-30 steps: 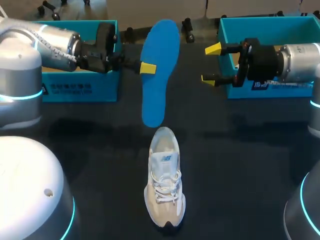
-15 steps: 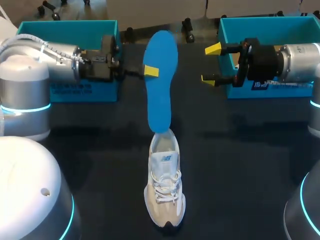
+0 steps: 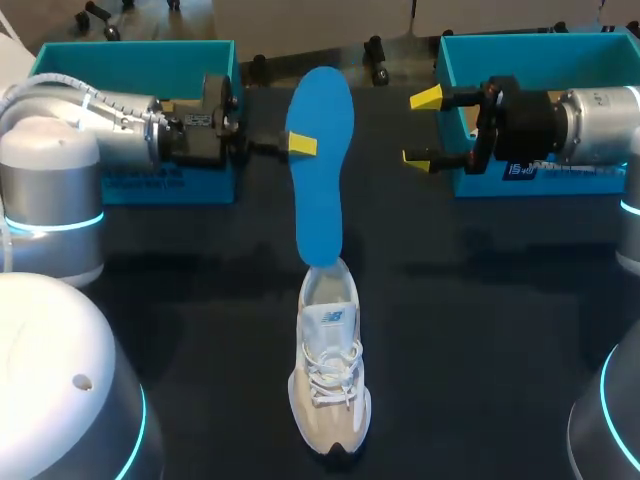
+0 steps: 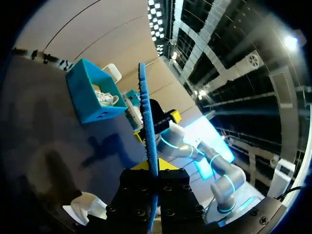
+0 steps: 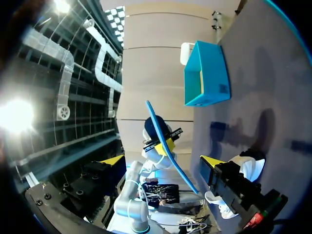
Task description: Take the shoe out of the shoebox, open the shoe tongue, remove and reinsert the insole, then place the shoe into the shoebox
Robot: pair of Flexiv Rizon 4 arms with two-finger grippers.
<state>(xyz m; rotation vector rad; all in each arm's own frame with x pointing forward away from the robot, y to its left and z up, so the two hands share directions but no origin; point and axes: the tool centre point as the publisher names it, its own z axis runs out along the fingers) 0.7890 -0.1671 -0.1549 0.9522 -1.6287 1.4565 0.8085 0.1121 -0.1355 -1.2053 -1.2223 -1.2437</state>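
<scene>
A blue insole (image 3: pixel 320 170) hangs lengthwise above the dark table, my left gripper (image 3: pixel 298 143) shut on its edge near the upper end. Its lower end meets the heel opening of the white laced shoe (image 3: pixel 328 370), which stands upright on its sole. In the left wrist view the insole (image 4: pixel 147 122) shows edge-on between the shut fingers of the left gripper (image 4: pixel 152 168), with the shoe (image 4: pixel 85 207) below. My right gripper (image 3: pixel 425 128) stands open and holds nothing, to the right of the insole. The right wrist view shows the insole (image 5: pixel 168 146) ahead of the right gripper (image 5: pixel 163 161), and the shoe (image 5: pixel 243 170).
A teal shoebox (image 3: pixel 130 48) stands at the back left behind my left arm. A second teal box (image 3: pixel 520 40) stands at the back right behind my right arm; in the left wrist view this second box (image 4: pixel 90 97) holds another shoe.
The left arm has swung the insole from a slant to nearly straight. Its lower end has come down to the shoe's heel opening. The right arm has not moved.
</scene>
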